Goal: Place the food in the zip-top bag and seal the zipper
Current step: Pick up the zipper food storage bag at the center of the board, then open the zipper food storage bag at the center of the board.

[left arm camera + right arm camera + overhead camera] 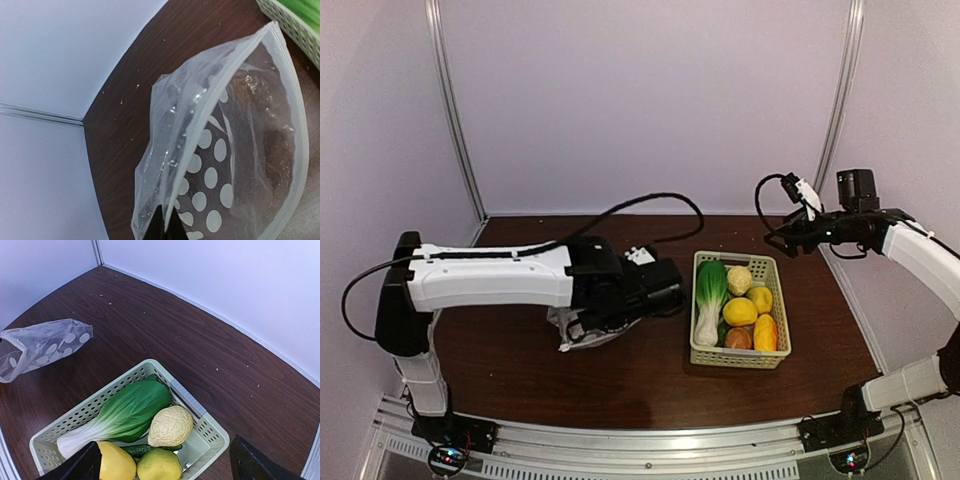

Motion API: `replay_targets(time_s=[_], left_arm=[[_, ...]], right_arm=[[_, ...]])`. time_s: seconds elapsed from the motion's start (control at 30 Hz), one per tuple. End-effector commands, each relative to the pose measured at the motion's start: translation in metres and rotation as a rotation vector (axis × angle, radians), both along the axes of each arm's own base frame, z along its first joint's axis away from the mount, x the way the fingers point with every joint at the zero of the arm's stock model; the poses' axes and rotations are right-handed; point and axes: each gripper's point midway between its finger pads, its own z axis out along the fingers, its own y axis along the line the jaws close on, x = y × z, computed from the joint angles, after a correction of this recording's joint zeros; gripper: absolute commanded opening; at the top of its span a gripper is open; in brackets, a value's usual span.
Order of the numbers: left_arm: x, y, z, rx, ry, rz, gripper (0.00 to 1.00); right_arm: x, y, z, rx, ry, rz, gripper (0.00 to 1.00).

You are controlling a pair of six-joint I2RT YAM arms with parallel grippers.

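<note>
Left gripper, tips cropped at the frame edge, is clenched on the zip-top bag, which the arm largely hides from above. Food lies in the basket alongside. Right gripper hangs spread, empty, over the basket's far end.

The bag was clear with white dots, the latticed basket pale green, the desk dark brown, the lemons yellow.

A bare strip of dark surface runs along the near edge and up between the zip-top bag and the basket, while the left arm lies across the left half and a black cable loops over the far part.
</note>
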Motion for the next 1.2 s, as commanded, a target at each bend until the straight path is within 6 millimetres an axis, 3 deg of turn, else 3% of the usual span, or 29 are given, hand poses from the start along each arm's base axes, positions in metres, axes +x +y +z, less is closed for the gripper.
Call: replay_targets(time_s=[0.0, 0.17, 0.3, 0.43, 0.57, 0.7, 0.87, 1.1, 1.17], left_arm=[[0.016, -0.008, 0.030, -0.319, 0.087, 0.018, 0.00], [0.038, -0.010, 0.058, -0.635, 0.105, 0.009, 0.00], [0.060, -0.010, 0.074, -0.758, 0.086, 0.000, 0.00], [0.076, -0.019, 0.089, -0.848, 0.043, -0.012, 0.00], [0.092, -0.029, 0.092, -0.979, 0.048, 0.026, 0.00], [0.099, -0.035, 0.089, -1.068, 0.049, 0.073, 0.00], [0.105, -0.036, 0.088, -1.145, 0.031, 0.140, 0.00], [0.108, -0.023, 0.091, -1.174, -0.016, 0.211, 0.00], [0.109, -0.021, 0.090, -1.181, -0.025, 0.226, 0.00]], right_arm=[[-0.006, 0.018, -0.010, -0.064, 0.079, 0.023, 0.89], [0.002, 0.076, 0.009, -0.094, 0.077, 0.118, 0.88], [0.002, 0.123, 0.029, -0.069, 0.101, 0.219, 0.85], [0.010, 0.153, 0.053, 0.025, 0.122, 0.227, 0.83], [0.020, 0.176, 0.057, 0.092, 0.156, 0.210, 0.79], [0.037, 0.197, 0.055, 0.143, 0.205, 0.149, 0.79], [0.038, 0.220, 0.068, 0.168, 0.206, 0.154, 0.79], [0.024, 0.207, 0.096, 0.222, 0.157, 0.089, 0.78], [0.015, 0.212, 0.097, 0.230, 0.153, 0.109, 0.78]])
